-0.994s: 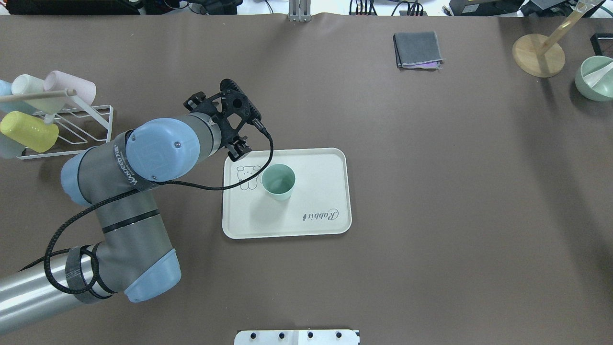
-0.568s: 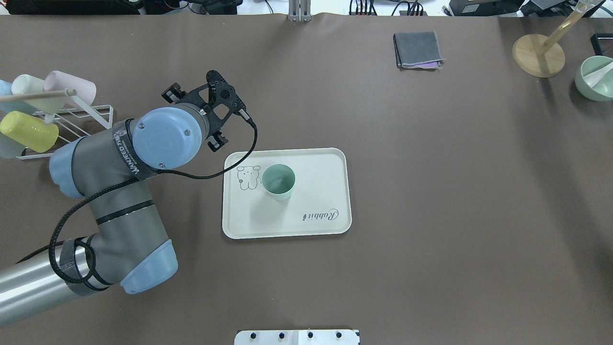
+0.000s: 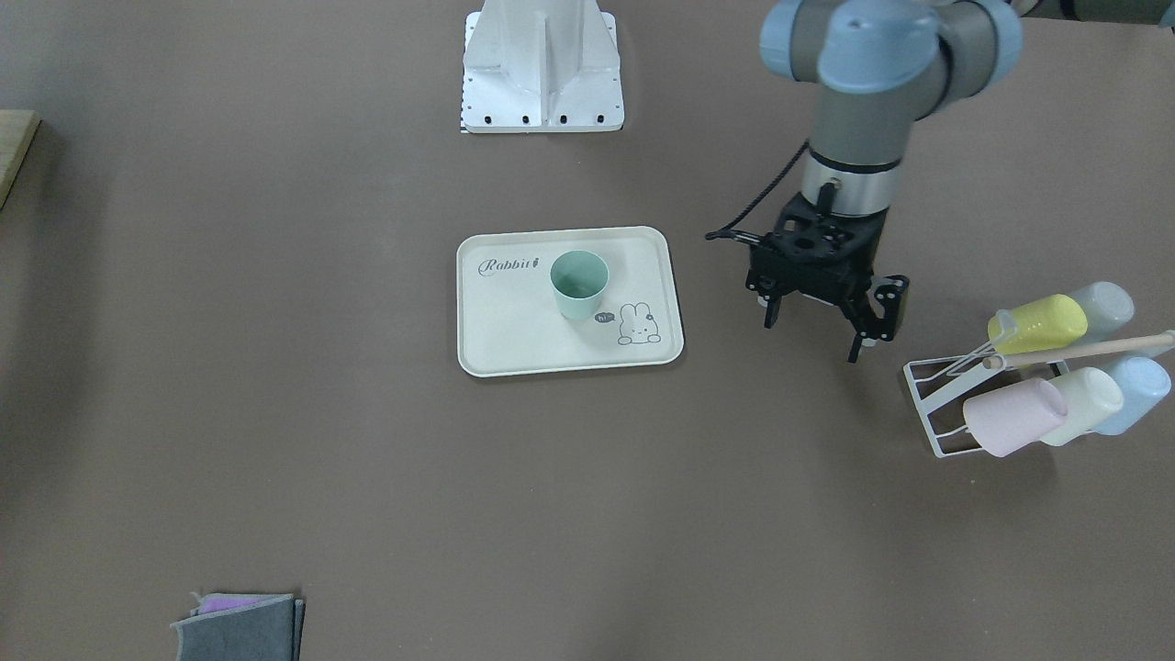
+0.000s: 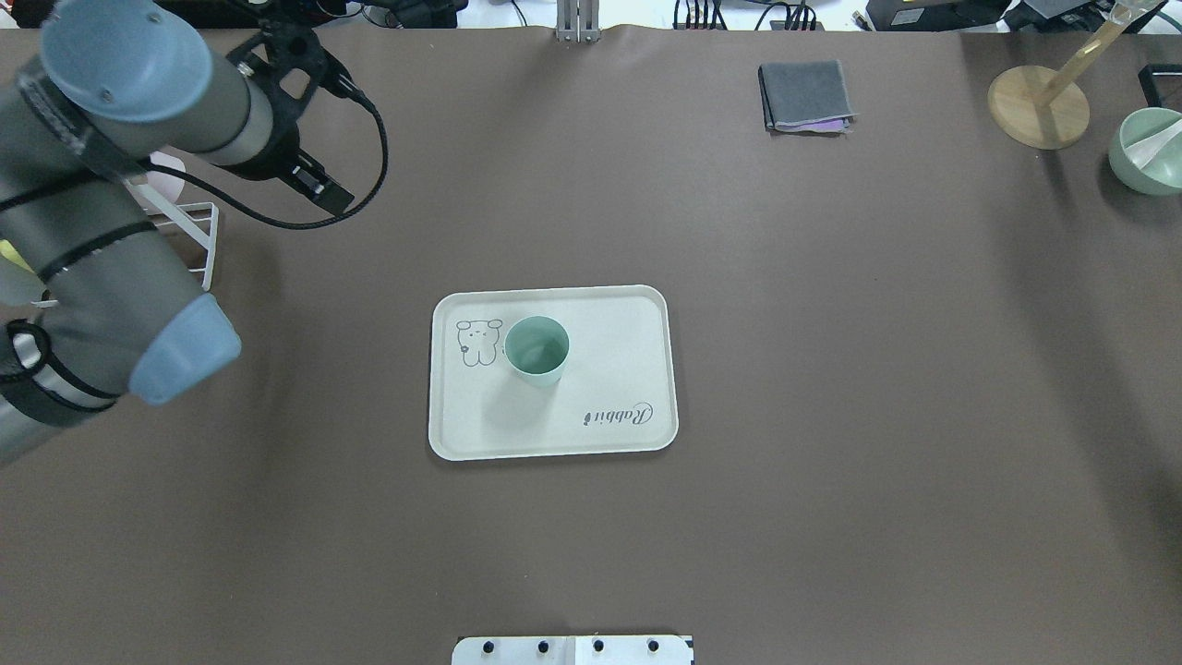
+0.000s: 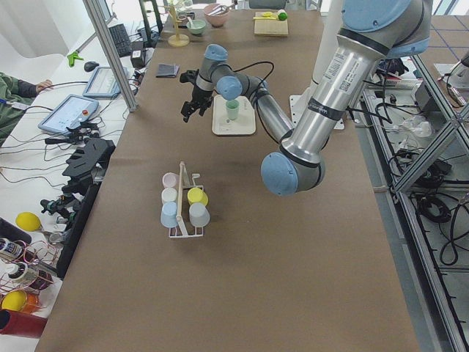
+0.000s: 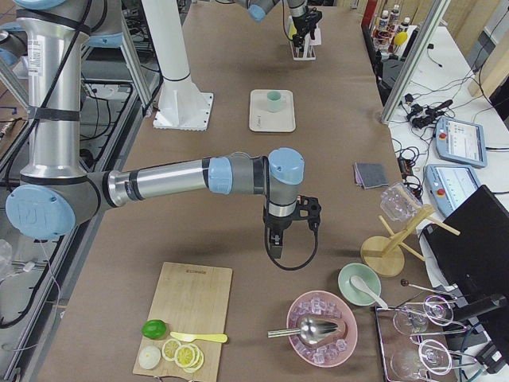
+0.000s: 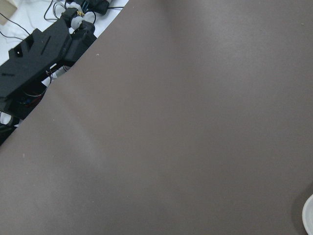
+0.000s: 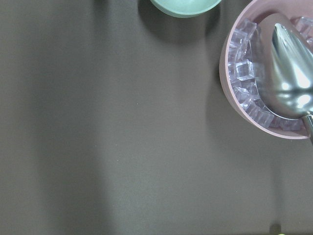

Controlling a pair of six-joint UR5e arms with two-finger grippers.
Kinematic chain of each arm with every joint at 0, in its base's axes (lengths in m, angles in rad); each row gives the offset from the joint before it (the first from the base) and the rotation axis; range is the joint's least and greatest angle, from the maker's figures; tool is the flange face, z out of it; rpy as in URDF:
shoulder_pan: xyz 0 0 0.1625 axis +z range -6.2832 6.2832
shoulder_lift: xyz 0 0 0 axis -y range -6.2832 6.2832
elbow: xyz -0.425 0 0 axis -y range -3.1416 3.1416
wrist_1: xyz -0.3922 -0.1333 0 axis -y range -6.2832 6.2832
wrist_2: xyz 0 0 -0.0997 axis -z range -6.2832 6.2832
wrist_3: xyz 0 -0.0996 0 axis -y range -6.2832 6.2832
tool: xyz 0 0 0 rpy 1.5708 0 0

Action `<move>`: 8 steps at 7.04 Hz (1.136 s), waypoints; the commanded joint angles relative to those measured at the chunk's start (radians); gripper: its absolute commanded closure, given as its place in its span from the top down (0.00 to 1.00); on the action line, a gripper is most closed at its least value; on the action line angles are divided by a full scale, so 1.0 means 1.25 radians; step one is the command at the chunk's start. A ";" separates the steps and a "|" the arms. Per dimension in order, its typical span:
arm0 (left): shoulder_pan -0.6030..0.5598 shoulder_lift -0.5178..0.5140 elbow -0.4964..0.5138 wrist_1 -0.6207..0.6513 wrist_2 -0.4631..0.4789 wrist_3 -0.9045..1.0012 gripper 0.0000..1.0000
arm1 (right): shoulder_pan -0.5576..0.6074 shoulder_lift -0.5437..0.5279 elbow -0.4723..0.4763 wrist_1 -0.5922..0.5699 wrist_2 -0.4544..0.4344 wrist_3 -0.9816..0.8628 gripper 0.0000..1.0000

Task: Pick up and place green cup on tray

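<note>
Left gripper (image 3: 811, 340): in the front-facing view its two black fingers stand well apart and hold nothing. It hangs above bare bench (image 4: 831, 369) between the tray (image 3: 514, 344) and the white wire rack (image 3: 925, 404). From overhead it is plainly visible beside its own wrist, up and left of the tray.

Right gripper (image 6: 275, 248): seen only small in the right-end view, pointing down; whether its fingers are apart or together cannot be told. Its wrist camera shows none of them, only a pink bowl (image 8: 228, 73) of clear ice cubes, cut off at the right edge, with a polished metal scoop (image 8: 291, 68) lying in it, and part of a pale green bowl at the top edge.

The left wrist camera shows matte brown bench covering and a pale curved sliver, cut off at the lower right corner and unidentifiable.

The green cup (image 4: 536, 349), a small matte, slightly tapered, handleless plastic tumbler, stands upright and mouth up on the tray, just beside the bunny drawing. The tray is flat, cream and rectangular, with rounded corners and a raised rim.

Pastel cups lie tilted on the rack.
</note>
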 commanded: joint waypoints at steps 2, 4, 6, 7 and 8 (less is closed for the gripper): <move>-0.247 0.130 0.002 0.003 -0.323 0.003 0.98 | 0.000 0.000 0.000 0.000 0.000 0.003 1.00; -0.357 0.233 0.004 0.006 -0.411 0.004 0.98 | 0.000 -0.002 -0.004 0.038 0.000 0.004 1.00; -0.423 0.327 0.027 0.004 -0.432 0.055 0.98 | 0.000 -0.002 -0.006 0.039 0.000 0.004 1.00; -0.459 0.348 0.055 0.009 -0.433 0.154 0.98 | 0.000 -0.002 -0.006 0.039 0.000 0.004 1.00; -0.478 0.398 0.045 0.013 -0.433 0.190 0.98 | 0.000 -0.002 -0.007 0.039 0.000 0.004 1.00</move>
